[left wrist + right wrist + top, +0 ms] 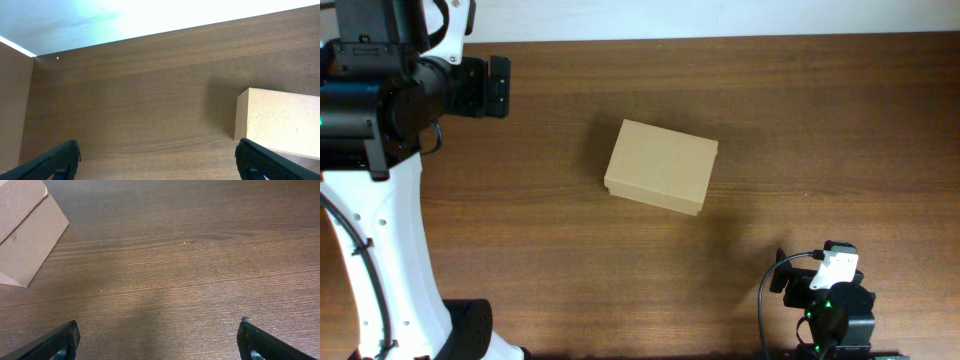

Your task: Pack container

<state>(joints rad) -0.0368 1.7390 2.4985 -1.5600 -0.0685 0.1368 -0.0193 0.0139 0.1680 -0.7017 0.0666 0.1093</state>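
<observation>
My left claw [157, 150] and right claw [157, 330] both gape wide and empty, well apart from the container [661, 166], which sits mid-counter [820, 120], lid down. Nothing loose lies in view; packing looks finished, I judge.

Dark wood table [800, 120], white wall [100, 20] behind.
</observation>
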